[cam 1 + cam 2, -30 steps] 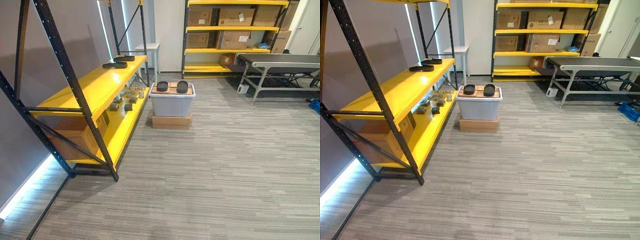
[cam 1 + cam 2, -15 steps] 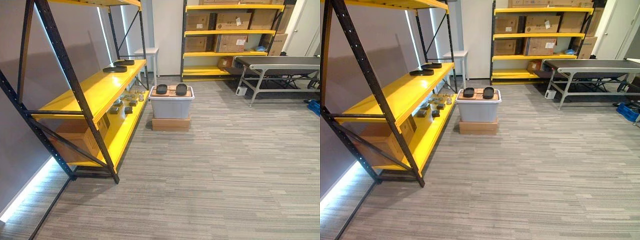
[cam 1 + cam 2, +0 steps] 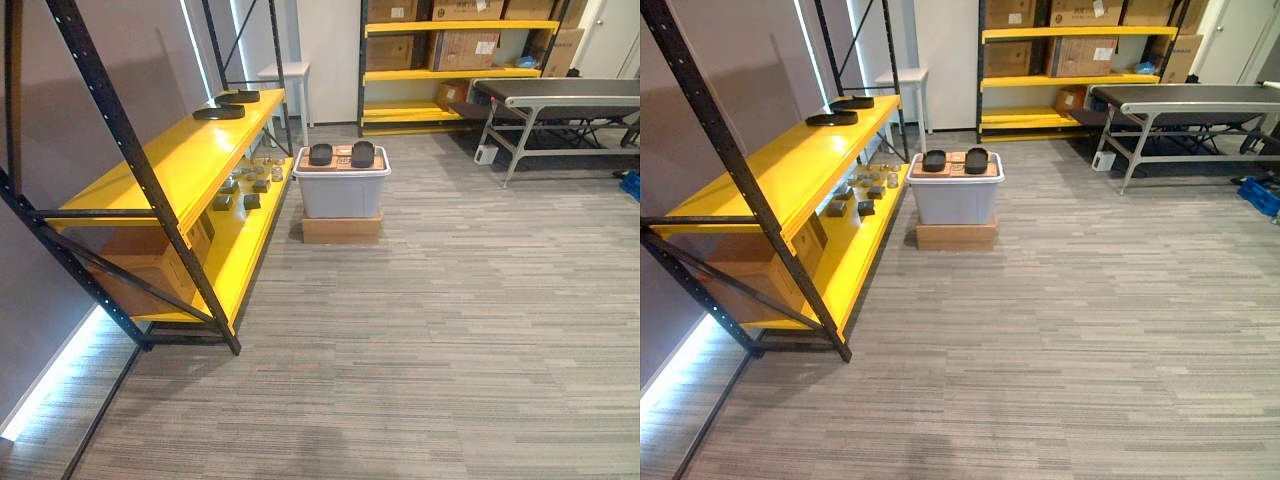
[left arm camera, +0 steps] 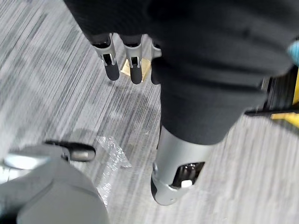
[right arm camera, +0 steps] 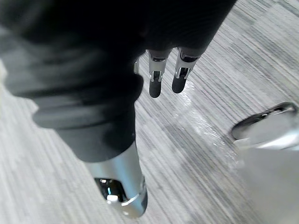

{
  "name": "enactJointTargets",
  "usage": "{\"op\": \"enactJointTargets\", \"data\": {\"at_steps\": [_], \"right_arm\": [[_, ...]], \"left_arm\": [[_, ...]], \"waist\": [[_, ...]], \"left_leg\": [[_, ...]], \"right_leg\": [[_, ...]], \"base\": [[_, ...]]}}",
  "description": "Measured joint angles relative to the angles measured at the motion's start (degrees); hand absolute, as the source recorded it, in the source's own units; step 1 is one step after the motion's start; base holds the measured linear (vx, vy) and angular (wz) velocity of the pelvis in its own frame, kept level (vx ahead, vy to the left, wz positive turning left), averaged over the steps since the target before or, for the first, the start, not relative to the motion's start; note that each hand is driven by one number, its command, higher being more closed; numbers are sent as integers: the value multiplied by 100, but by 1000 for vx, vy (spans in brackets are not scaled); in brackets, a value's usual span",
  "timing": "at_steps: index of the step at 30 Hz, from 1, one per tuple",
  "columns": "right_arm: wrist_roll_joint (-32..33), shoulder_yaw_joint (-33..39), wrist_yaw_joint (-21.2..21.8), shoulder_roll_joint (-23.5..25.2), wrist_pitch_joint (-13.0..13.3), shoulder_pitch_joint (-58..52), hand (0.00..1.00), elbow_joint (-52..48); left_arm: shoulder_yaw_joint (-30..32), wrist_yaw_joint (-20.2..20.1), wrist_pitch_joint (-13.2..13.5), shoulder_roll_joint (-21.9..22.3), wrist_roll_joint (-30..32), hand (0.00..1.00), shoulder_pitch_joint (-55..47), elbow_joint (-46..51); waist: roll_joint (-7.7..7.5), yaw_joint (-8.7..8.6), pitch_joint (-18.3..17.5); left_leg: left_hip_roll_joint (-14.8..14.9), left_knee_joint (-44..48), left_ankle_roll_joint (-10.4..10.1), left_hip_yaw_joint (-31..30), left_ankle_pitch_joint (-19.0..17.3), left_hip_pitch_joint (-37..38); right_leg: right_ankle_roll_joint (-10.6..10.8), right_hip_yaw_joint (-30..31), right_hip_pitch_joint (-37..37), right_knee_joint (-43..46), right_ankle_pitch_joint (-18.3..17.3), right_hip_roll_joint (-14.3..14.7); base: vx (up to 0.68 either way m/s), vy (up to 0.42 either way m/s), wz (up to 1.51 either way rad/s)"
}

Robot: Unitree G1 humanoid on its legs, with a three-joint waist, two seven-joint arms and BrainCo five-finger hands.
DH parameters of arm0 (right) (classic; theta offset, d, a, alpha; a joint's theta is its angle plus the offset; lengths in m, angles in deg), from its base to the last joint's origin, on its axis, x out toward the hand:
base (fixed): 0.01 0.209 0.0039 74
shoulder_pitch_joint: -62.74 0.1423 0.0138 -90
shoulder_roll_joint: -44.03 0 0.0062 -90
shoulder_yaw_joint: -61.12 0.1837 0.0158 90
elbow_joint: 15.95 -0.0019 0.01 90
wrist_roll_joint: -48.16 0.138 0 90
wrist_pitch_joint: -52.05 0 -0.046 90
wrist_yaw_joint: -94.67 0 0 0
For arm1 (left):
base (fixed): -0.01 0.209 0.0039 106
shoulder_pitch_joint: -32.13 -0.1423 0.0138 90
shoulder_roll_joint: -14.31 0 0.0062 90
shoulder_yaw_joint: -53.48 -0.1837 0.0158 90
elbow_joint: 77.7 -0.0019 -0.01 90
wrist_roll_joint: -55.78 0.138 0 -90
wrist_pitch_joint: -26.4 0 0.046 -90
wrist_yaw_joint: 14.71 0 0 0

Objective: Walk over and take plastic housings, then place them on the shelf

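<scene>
The shelf (image 3: pixel 190 160) showed glossy yellow boards on matt black metal uprights. The housings (image 3: pixel 321 154) looked matt black plastic, the bin (image 3: pixel 342 195) smooth grey plastic, the box (image 3: pixel 341 228) plain cardboard, the floor (image 3: pixel 450 330) matt striped carpet.

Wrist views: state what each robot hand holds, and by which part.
Nothing is held. Left robot hand and right robot hand hang open over carpet; the plastic housings lie on the bin.

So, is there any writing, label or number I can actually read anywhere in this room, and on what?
No text is legible.
White labels on the cardboard boxes on the far shelf: too small to read.
Plastic housings on the grey bin: no print visible.
</scene>
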Motion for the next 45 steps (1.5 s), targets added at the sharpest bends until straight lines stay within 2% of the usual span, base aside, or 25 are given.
{"op": "enactJointTargets", "data": {"at_steps": [3, 6, 7, 8, 12, 16, 18, 20, 22, 24, 25, 27, 28, 30, 32, 34, 35, 36, 37, 38, 39, 41, 42, 43, 45], "right_arm": [[16, -100, 2, 0, 1, 9, 0, 1], [21, -96, 14, 3, 5, -110, 0, -24], [21, 3, 31, 18, 12, -254, 0, -28], [21, 109, 43, 53, 14, -345, 0, -40], [26, 126, 65, 232, 12, -407, 0, -323], [32, -133, 50, 326, 18, -341, 0, -647], [27, -39, 28, 332, 17, 97, 0, -625], [25, -70, 21, 339, 21, 110, 0, -686], [19, -375, -23, 419, 24, 13, 0, -662], [18, -406, -21, 461, 27, -28, 0, -639], [1, -397, -20, 488, 25, -6, 0, -529], [-5, -483, -21, 598, 23, -22, 0, -431], [-7, -587, 6, 622, 32, -139, 0, -434], [-25, -725, 5, 610, 31, -184, 0, -433], [-29, -915, 18, 614, 32, -174, 0, -430], [-29, -944, 10, 595, 32, -198, 0, -430], [-29, -927, -1, 571, 33, -297, 0, -442], [-29, -877, -5, 569, 35, -389, 0, -450], [-31, -678, -13, 524, 31, -471, 0, -446], [-35, -546, -18, 517, 30, -480, 0, -459], [-41, -370, -19, 538, 32, -513, 0, -492], [-44, -254, -7, 600, 23, -588, 0, -508], [-45, -271, -2, 653, 15, -683, 0, -623], [-45, -280, -2, 671, 17, -793, 0, -725], [-45, -271, -15, 708, 16, -806, 0, -706]], "left_arm": [[4, 7, 17, -200, 6, 0, 426, -2], [27, -23, 77, -219, 75, 0, 601, 3], [55, -28, 80, -138, 140, 0, 567, 10], [207, -34, 80, -31, 230, 0, 508, 14], [948, -19, 35, 165, 231, 0, 237, 212], [1029, 4, 4, 356, 216, 0, 78, 348], [1030, -1, 0, 625, 212, 0, -103, 349], [1012, -1, 4, 770, 211, 0, -171, 356], [868, 37, 13, 782, 207, 0, -290, 411], [840, 71, 10, 761, 209, 0, -288, 419], [752, 90, 19, 683, 213, 0, -252, 402], [660, 95, 3, 509, 213, 0, -275, 313], [435, 113, -9, 390, 213, 0, -271, 314], [151, 124, 12, 288, 211, 0, -147, 345], [62, 124, 20, 170, 206, 0, 125, 330], [41, 136, 29, 109, 207, 0, 365, 332], [69, 142, 43, 104, 208, 0, 422, 344], [98, 139, 60, 102, 209, 0, 426, 352], [290, 160, 64, 244, 215, 0, 431, 341], [386, 161, 64, 351, 220, 0, 427, 338], [648, 159, 71, 549, 223, 0, 387, 344], [993, 155, 69, 784, 217, 0, 365, 359], [1208, 146, 67, 941, 215, 0, 331, 478], [1332, 128, 66, 1043, 213, 0, 252, 589], [1380, 141, 51, 1006, 200, 0, 70, 656]], "waist": [[85, -181, 136], [-133, -333, 106], [-160, -346, 49], [-114, -329, -22], [235, -232, 54], [-8, 159, 158], [-50, 361, 198], [-4, 426, 169], [-182, 580, -22], [-336, 523, -94], [-377, 529, -74], [-449, 524, 20], [-423, 489, 54], [-406, 368, 59], [-332, 220, 105], [-377, 143, 132], [-450, 40, 146], [-530, -17, 138], [-513, -111, 154], [-428, -106, 155], [-276, -61, 74], [-112, -43, 77], [-50, -43, 119], [4, -19, 139], [-13, 54, 161]], "left_leg": [[433, -59, -169, -237, -202, 200], [472, -94, -560, -367, -449, 644], [498, 385, -755, -434, -583, 666], [593, 1350, -808, -437, -613, 386], [1345, 5618, -1467, -330, -31, -1257], [1572, 6325, -1198, 656, -241, -2610], [1121, 3559, -1060, 782, -274, -3039], [1004, 2200, -941, 680, -101, -3074], [735, 2108, -761, 521, 648, -3229], [444, 2150, -342, 345, 678, -3104], [372, 2156, -285, 362, 673, -2797], [371, 2261, -216, 352, 623, -2102], [380, 1867, -9, 301, 484, -1375], [378, 1435, 47, 139, 451, -651], [591, 987, 172, -40, 369, -56], [743, 782, 252, -168, 287, 301], [750, 644, 140, -190, 213, 534], [709, 596, 23, -213, 120, 663], [768, 581, -75, -294, -78, 941], [854, 682, -101, -295, -89, 964], [1012, 1239, -185, -313, -33, 789], [1339, 2777, -841, -463, 321, 260], [1462, 4142, -1588, -720, 953, -264], [1543, 5649, -1868, -750, 1069, -886], [1694, 6975, -1826, -285, 917, -1655]], "right_leg": [[-317, -387, -524, -1450, 411, 419], [-478, -300, -858, -2420, 1128, 391], [-708, -214, -799, -2142, 1736, 351], [-798, -239, -669, -1953, 1793, 375], [-1189, -352, 642, -2676, 1406, 1150], [-1226, 194, 1977, -3392, 1102, 1247], [-1000, 719, 2535, -3727, 930, 1005], [-886, 893, 2791, -3863, 741, 915], [-517, 1066, 2987, -3622, 148, 613], [-237, 1071, 2803, -2817, -26, 357], [-60, 1096, 2449, -1628, 73, 231], [361, 976, 1872, 424, 1369, 139], [281, 676, 1481, 1666, 1694, -156], [-240, 27, 888, 2455, 914, -531], [-335, -395, 246, 1509, 399, -423], [-267, -383, -162, -763, 576, -123], [-117, -327, -142, -2300, 1081, -96], [-12, -195, -168, -2836, 1231, -143], [-150, 126, -276, -2580, 2044, -111], [-219, 233, -406, -2202, 2033, -30], [-637, 242, -513, -1758, 1701, 139], [-784, 84, -127, -1743, 1344, 446], [-873, 9, 272, -1866, 1137, 627], [-938, -22, 703, -2064, 999, 833], [-1017, 8, 1374, -2454, 877, 1005]], "base": [[355, -74, 44], [530, -218, 53], [711, -314, 42], [738, -320, 37], [843, -337, 1], [593, -147, -52], [637, 55, -119], [531, 121, -72], [638, 204, -49], [782, 229, -2], [962, 286, -3], [769, 219, -11], [728, 121, 28], [754, 46, 52], [715, -75, 49], [752, -236, 63], [750, -294, 80], [792, -335, 86], [640, -265, 53], [763, -304, 25], [700, -276, -16], [640, -255, -5], [564, -196, 16], [639, -183, 10], [576, -105, -9]]}}
